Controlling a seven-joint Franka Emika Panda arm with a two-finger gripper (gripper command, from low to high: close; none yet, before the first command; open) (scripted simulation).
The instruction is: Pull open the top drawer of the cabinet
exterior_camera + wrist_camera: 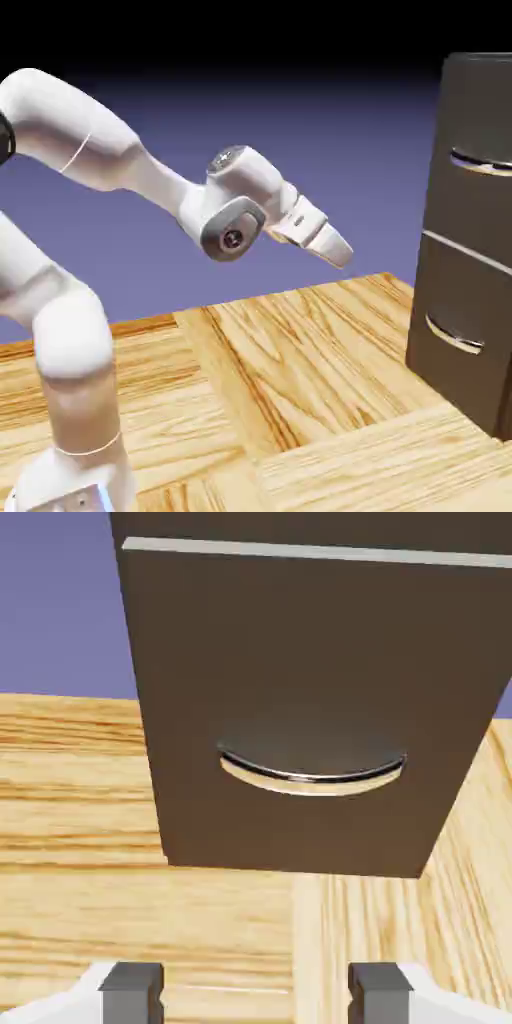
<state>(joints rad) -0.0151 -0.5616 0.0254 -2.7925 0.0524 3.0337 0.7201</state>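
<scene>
cabinet [470, 250]: matt dark | handle [310, 774]: shiny metal | table [300, 400]: grained wood

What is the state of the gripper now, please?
Gripper: open, holding nothing, apart from the cabinet.

Open air lies between the gripper [340, 250], its jaws apart, and the cabinet [470, 240], with nothing standing on the tabletop [300, 370] between them. The cabinet's flat front blocks the way ahead; only the lower drawer's curved handle [312, 767] shows directly ahead.
</scene>
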